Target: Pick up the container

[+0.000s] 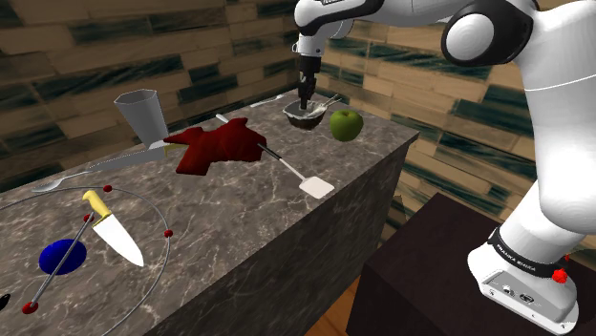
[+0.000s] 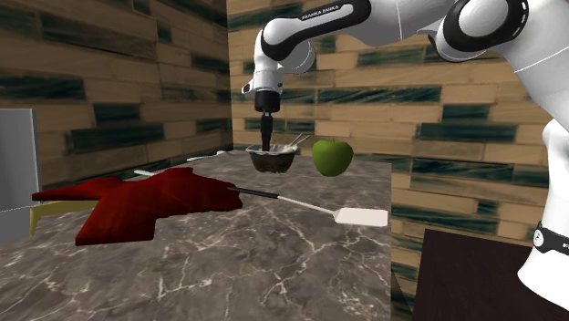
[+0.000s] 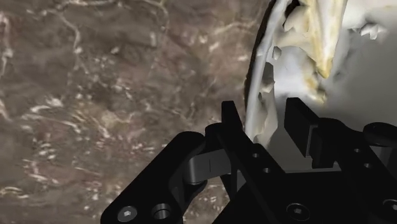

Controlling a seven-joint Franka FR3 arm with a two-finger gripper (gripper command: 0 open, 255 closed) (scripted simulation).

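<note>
The small bowl-like container (image 2: 274,160) stands at the far end of the marble counter (image 1: 229,210), just beside the green apple (image 2: 332,157). The gripper (image 3: 266,114) seems narrowly closed on its rim, one finger inside; next comes a straight, careful lift

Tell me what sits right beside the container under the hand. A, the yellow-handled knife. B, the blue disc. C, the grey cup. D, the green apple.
D: the green apple stands just beside the bowl-like container that the hand hangs over, while the knife, blue disc and cup lie farther along the counter.
</note>
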